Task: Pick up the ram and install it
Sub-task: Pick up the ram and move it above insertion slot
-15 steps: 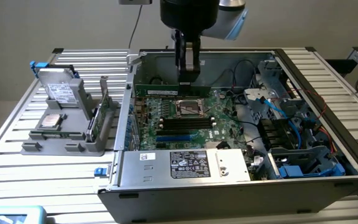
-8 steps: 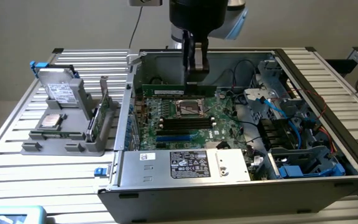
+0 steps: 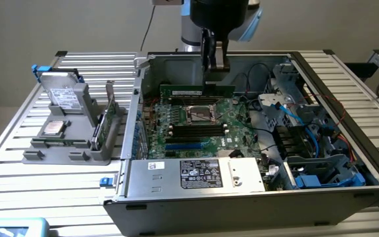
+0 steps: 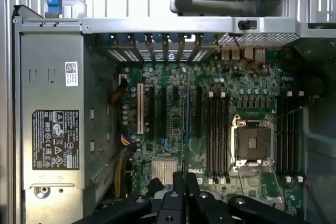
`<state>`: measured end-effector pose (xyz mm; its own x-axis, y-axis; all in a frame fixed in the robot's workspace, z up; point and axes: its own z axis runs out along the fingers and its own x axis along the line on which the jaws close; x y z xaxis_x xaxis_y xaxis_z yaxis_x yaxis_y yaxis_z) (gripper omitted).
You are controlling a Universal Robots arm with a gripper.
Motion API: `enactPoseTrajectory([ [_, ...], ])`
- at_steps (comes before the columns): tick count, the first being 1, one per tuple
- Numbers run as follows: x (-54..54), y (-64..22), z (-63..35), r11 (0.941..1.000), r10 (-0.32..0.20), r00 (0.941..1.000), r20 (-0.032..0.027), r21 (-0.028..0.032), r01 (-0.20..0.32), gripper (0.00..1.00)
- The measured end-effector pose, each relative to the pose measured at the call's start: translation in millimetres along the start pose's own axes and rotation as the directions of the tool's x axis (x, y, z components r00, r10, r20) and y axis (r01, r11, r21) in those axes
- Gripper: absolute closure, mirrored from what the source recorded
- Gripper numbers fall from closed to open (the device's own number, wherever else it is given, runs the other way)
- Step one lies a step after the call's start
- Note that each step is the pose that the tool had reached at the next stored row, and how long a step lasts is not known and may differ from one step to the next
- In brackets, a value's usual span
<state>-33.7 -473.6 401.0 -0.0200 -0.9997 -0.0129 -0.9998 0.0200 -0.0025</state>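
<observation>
The ram [image 3: 188, 92] is a long thin green stick held level above the motherboard [image 3: 232, 109], over the far side of the CPU socket [image 3: 202, 114]. My gripper [image 3: 210, 81] comes straight down from above and is shut on the ram's upper edge near its middle. In the wrist view the ram [image 4: 187, 124] shows edge-on as a thin line running out from the gripper [image 4: 181, 182], hanging over the board beside the black memory slots [image 4: 216, 135]. More black slots [image 3: 196, 131] lie on the socket's near side.
The open computer case [image 3: 242, 202] lies on a slatted table, with a power supply [image 3: 199, 174] along its front and cables and drive bays [image 3: 308, 148] on the exterior view's right. A grey holder [image 3: 64, 148] at the left carries a hard drive [image 3: 64, 96] and a green card [image 3: 107, 116].
</observation>
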Motion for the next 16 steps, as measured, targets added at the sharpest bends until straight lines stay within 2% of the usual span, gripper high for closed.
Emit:
enactPoseTrajectory([
  [13, -35.0, -12.9, 8.3, 1.0, -0.001, 1.0, -0.0016, 0.0002, 0.001, 0.87],
  [16, -39.4, -14.9, 10.8, 1.0, -0.007, 1.0, -0.0017, 0.0003, 0.007, 0.87],
])
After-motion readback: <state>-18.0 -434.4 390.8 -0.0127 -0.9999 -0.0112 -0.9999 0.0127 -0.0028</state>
